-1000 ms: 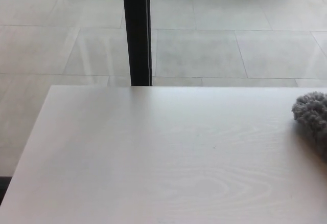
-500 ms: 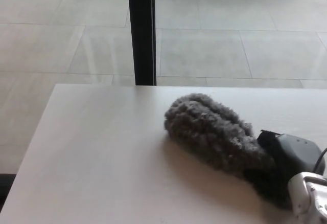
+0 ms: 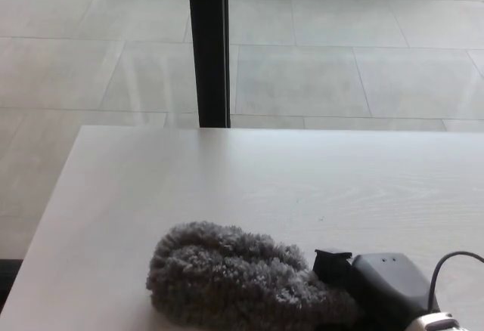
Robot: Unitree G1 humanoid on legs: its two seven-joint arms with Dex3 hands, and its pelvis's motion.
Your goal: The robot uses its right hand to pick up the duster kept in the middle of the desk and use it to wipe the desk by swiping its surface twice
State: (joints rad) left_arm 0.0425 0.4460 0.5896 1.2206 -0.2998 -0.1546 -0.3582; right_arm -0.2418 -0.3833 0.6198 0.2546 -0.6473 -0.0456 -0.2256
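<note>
The duster [image 3: 242, 286] is lying flat on the surface [image 3: 257, 187], its grey fluffy head spreading out near the front edge, with its shaggy tip pointing toward the robot's left. The right hand [image 3: 382, 289] is coming in at the duster's right end, showing as a dark, boxy black shape low in the picture and partly cut off by the bottom border. It is pressing right up against the duster's fibres, and it is probably gripping the duster's hidden end, though the fluff is covering the fingers, so I cannot tell how they are closing. A thin black cable [image 3: 446, 267] is looping up just to the right of the hand, and a small pale part of the arm is peeking in at the bottom border beside it.

Outward from the duster, the pale wood-grain surface is stretching away bare toward its far edge and out to its left edge. Behind the duster, past the far edge of the surface, a black vertical post [image 3: 208, 47] is standing upright. Around the post, a floor of large light grey tiles [image 3: 340, 66] is filling the top of the view, with faint reflections lying across it. The left hand is not showing anywhere.
</note>
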